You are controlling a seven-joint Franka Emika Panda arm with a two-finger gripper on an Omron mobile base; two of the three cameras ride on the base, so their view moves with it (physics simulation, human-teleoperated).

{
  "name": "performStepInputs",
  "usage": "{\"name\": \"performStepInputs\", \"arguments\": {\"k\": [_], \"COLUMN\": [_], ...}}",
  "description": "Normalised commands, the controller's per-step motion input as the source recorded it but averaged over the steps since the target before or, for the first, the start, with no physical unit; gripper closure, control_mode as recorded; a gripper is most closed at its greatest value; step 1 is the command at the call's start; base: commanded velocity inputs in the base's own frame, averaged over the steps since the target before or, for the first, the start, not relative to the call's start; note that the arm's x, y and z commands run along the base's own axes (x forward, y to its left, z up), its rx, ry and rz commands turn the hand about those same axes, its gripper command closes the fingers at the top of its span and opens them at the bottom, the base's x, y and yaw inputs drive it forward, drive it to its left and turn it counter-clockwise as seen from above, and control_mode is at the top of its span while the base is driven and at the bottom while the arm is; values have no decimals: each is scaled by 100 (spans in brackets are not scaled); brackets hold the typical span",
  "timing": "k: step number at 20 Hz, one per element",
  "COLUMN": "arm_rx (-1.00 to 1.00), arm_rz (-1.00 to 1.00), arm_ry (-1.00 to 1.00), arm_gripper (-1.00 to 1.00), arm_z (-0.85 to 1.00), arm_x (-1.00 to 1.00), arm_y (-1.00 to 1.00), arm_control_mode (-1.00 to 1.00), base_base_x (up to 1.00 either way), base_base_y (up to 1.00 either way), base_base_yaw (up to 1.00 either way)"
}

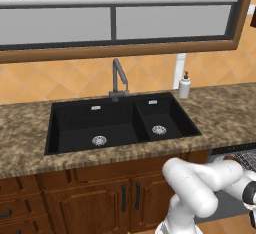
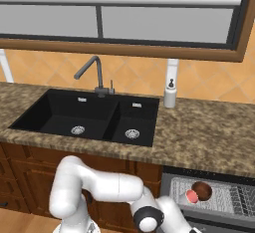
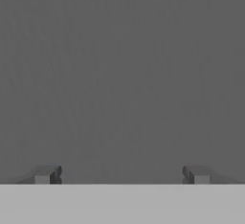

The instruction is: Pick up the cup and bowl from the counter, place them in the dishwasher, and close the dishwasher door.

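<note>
The pincer is spread wide with nothing between its two dark tips, and it looks straight at a flat dark grey face very close in front of it. That is most likely the dishwasher door, so the pincer seems ready to push it. In the right base view the white arm bends low in front of the brown cupboards and reaches down toward the dishwasher. The brown bowl and the cup with its red face lie side by side, touching, on the grey wire rack. So both things are already put away, and the job that is left is to shut the door, which is open for now. The surface is speckled brown stone. A black sink with two tubs is cut into it, and a grey tap stands behind the sink. A white soap bottle stands by the wall, to the right of the sink. The wall has orange tiles, and a big window with a wooden frame sits above.
</note>
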Motion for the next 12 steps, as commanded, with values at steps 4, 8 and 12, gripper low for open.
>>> {"name": "performStepInputs", "arguments": {"k": [4, 8, 12], "arm_rx": [0, 0, 0], "arm_rz": [12, 13, 11], "arm_ry": [-5, -3, -1], "arm_gripper": [-100, -100, -100], "arm_z": [-34, -39, -34], "arm_x": [56, 46, 41], "arm_y": [-32, -39, -30], "arm_control_mode": [-100, -100, -100], "base_base_x": [0, 0, 0], "base_base_y": [0, 0, 0], "base_base_yaw": [0, 0, 0]}}
